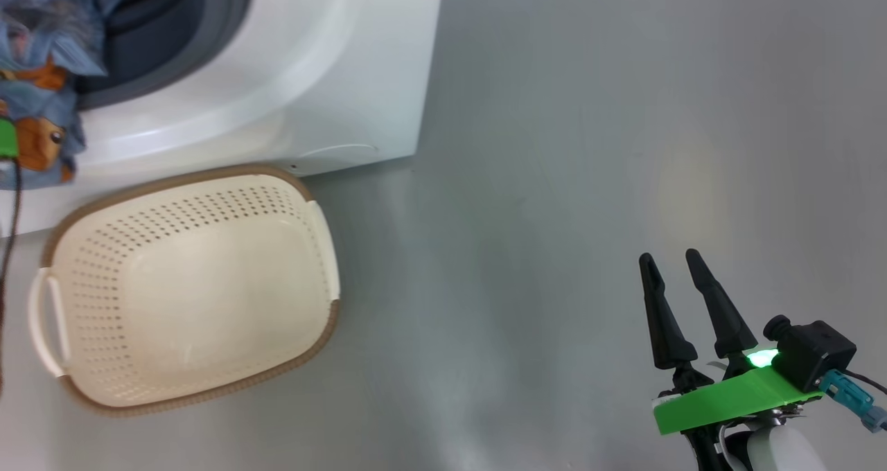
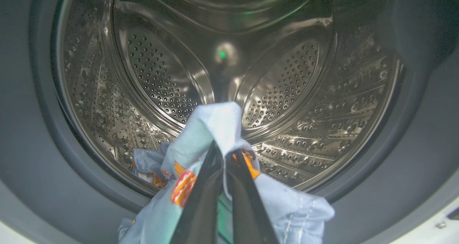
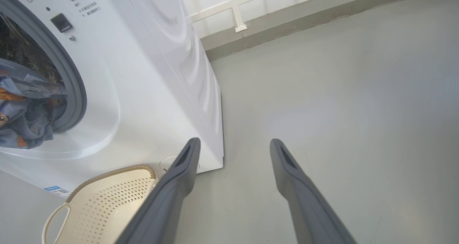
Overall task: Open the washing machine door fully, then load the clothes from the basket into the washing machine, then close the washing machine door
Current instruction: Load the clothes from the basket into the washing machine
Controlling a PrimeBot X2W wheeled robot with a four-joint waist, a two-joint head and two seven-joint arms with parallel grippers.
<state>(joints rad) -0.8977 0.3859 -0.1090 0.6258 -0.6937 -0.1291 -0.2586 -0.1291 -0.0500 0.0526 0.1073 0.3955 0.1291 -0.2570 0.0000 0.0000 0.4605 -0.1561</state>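
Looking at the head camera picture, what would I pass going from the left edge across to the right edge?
clothes → basket → bare floor → right gripper, standing open

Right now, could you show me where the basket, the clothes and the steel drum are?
basket (image 1: 208, 298): head view, on its bare cream bottom.
clothes (image 2: 218, 125): left wrist view, on the light blue fold above the dark fingers.
drum (image 2: 157, 79): left wrist view, on a perforated steel panel at the back.

One washing machine (image 1: 332, 76), one basket (image 1: 90, 284), one clothes bundle (image 2: 218, 123), two pincers (image 2: 225, 152) (image 1: 670, 256).
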